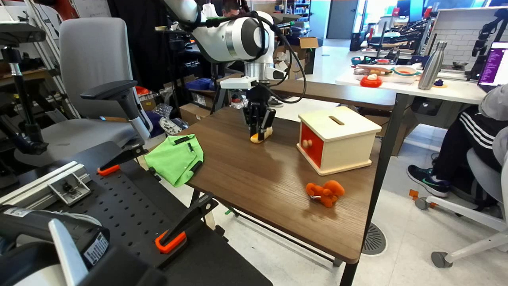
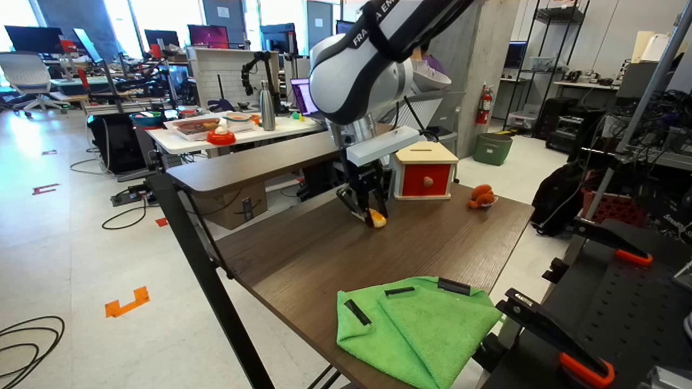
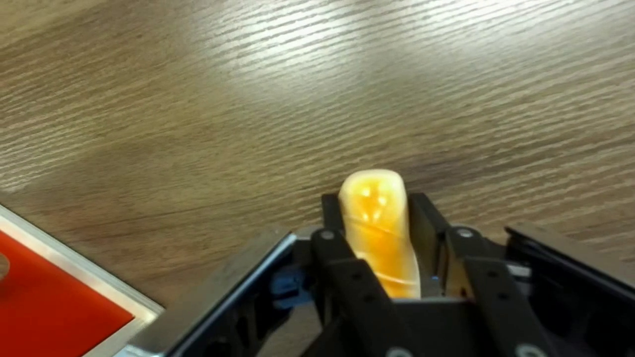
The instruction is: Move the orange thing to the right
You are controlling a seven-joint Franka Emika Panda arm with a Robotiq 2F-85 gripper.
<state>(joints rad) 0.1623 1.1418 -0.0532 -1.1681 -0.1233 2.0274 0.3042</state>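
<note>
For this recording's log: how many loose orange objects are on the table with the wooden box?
2: the yellow-orange piece gripped by the tool, and the red-orange lumpy toy near the wooden box. The box could hide another.

We saw a wooden box (image 1: 341,143), a red-orange toy (image 1: 327,192) and a green cloth (image 2: 416,332) on a brown table (image 1: 254,174).
The box showed us its red front (image 2: 415,182) and round knob (image 2: 428,182); the toy lay near it, the cloth overhung the table's edge, and a steel bottle (image 1: 433,66) stood on a white desk (image 1: 456,93).

Held the arm (image 2: 357,78) bent and the gripper (image 3: 375,199) pointing nearly straight down, with the fingers (image 3: 333,213) narrowly apart.
</note>
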